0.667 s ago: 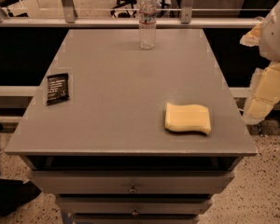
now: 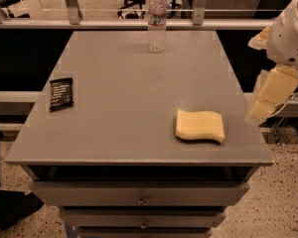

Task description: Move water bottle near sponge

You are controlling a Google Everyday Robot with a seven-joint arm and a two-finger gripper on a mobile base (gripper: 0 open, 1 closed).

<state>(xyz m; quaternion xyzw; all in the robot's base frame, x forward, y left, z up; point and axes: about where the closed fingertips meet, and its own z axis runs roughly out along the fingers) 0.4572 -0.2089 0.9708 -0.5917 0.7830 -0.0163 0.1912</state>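
The arm [image 2: 290, 33] edges in from the right: the end effector [image 2: 270, 98] now hangs just off the right edge of the worktop [image 2: 119, 133], a touch closer to it than a moment ago, and it is spread wide open. Nothing on the worktop has budged. The water bottle [image 2: 157, 21] stands upright at the far edge, cap on, well apart from the sponge [image 2: 199, 126], which lies flat near the front right corner. So the task is barely under way, I'd say; this looks like the opening of the reach, and the bottle has most of the worktop's depth to cross. A black packet [image 2: 61, 93] sits by the left edge (no part in this job). As for containers: the bottle is clear, but how full it is I cannot make out, and the drawers [image 2: 139, 195] beneath the worktop are shut, their contents hidden.
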